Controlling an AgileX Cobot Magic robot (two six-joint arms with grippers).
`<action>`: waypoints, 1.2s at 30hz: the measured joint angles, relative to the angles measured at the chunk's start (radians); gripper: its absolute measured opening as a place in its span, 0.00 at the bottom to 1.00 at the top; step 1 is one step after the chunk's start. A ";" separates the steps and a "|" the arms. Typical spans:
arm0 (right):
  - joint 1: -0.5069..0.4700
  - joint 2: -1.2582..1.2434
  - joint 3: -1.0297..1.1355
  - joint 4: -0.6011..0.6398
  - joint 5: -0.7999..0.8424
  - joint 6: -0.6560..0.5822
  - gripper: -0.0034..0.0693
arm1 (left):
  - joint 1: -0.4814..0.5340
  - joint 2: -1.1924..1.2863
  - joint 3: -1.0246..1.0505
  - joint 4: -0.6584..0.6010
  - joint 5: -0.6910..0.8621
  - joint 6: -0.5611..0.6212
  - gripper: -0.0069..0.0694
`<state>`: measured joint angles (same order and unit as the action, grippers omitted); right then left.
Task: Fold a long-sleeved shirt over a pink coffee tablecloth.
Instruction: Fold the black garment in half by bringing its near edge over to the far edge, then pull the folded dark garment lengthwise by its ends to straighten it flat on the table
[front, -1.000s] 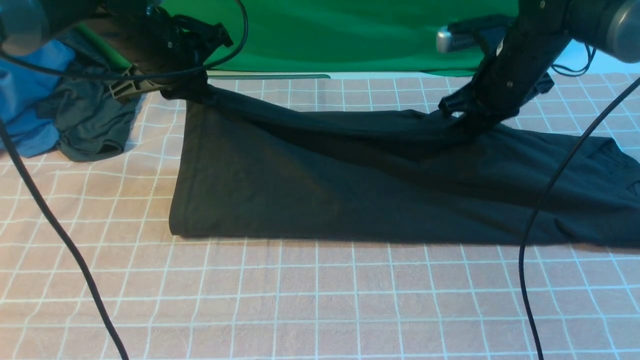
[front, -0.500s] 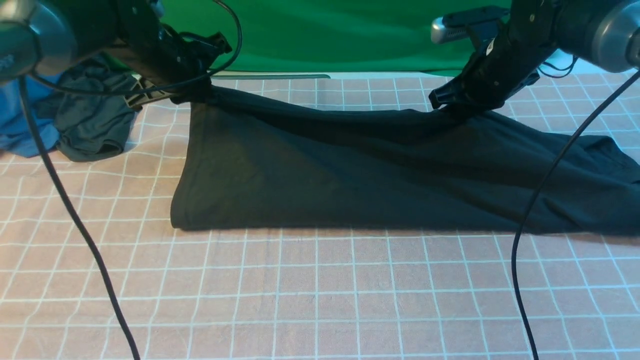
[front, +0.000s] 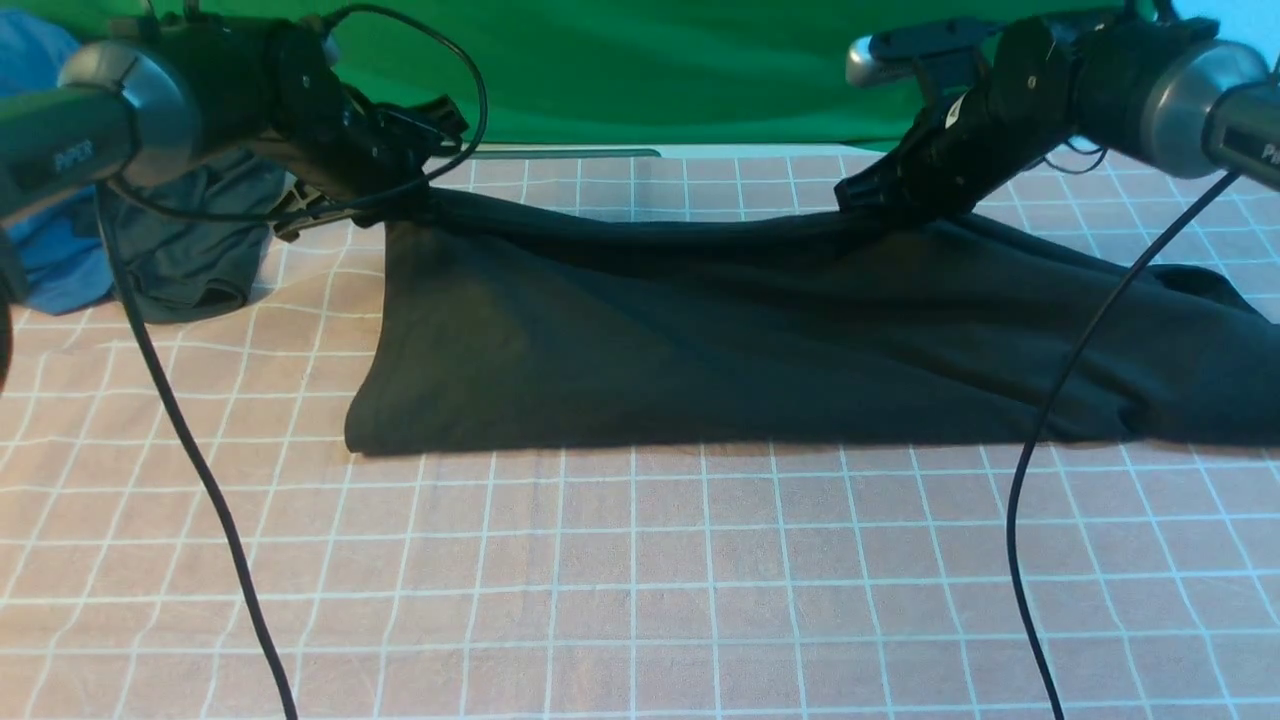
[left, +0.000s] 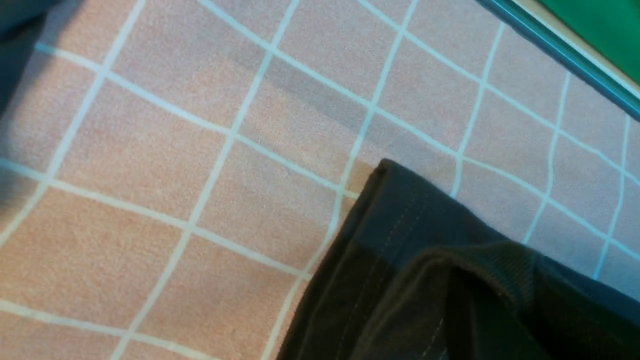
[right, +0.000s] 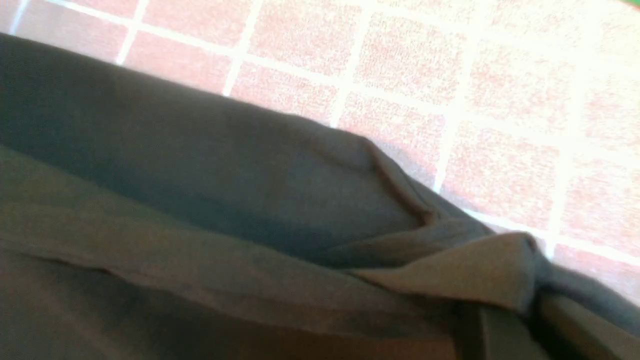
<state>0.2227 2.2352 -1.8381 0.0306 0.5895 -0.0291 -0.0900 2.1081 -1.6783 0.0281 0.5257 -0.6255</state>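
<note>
Front view: left hand (front: 405, 195) and right hand (front: 868, 200) each grip the raised far edge of a black soft-knit long-sleeved shirt (front: 700, 330) over a dusty-pink, white-gridded tablecloth (front: 640, 580).

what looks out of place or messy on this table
The long-sleeved shirt is lopsided: its right part lies bunched and wrinkled, while the rest hangs smooth between the left end effector and right end effector. A dark grey-green garment and a blue garment sit crumpled far left on the pink coffee tablecloth.
</note>
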 joint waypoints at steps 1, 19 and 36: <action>0.000 0.007 0.000 0.000 -0.010 0.000 0.17 | 0.000 0.000 0.000 0.008 -0.006 0.000 0.18; -0.002 -0.139 -0.058 -0.070 0.225 -0.094 0.34 | 0.002 -0.092 -0.080 -0.152 0.200 0.156 0.44; -0.002 -0.096 -0.061 0.243 0.289 -0.224 0.10 | -0.100 0.075 -0.093 -0.412 0.271 0.427 0.11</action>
<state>0.2209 2.1391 -1.8987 0.2732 0.8782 -0.2527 -0.1905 2.1830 -1.7717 -0.3839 0.7963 -0.1989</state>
